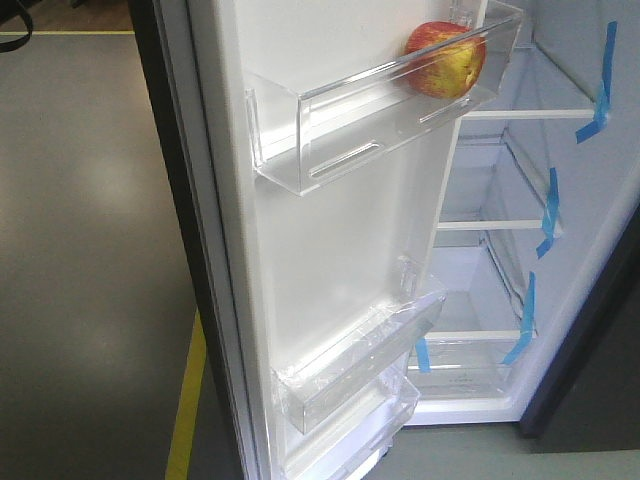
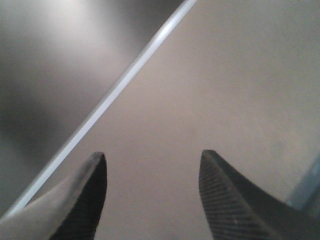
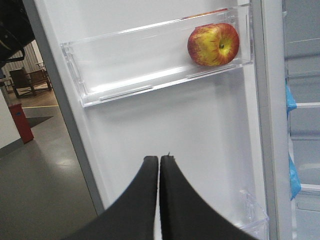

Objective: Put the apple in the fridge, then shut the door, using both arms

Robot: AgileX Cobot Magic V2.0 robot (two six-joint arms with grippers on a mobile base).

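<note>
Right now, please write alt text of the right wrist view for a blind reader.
A red-yellow apple lies at the right end of a clear bin on the inside of the open door. Below, the right gripper is shut and empty. The fridge shows at right.

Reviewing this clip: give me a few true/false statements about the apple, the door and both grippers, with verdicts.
1. The apple lies in the door's upper bin. True.
2. The door is closed. False: it stands open, with its white inner face showing.
3. The right gripper holds the apple. False: it is shut on nothing, below the apple.
4. The left gripper is open. True.
</note>
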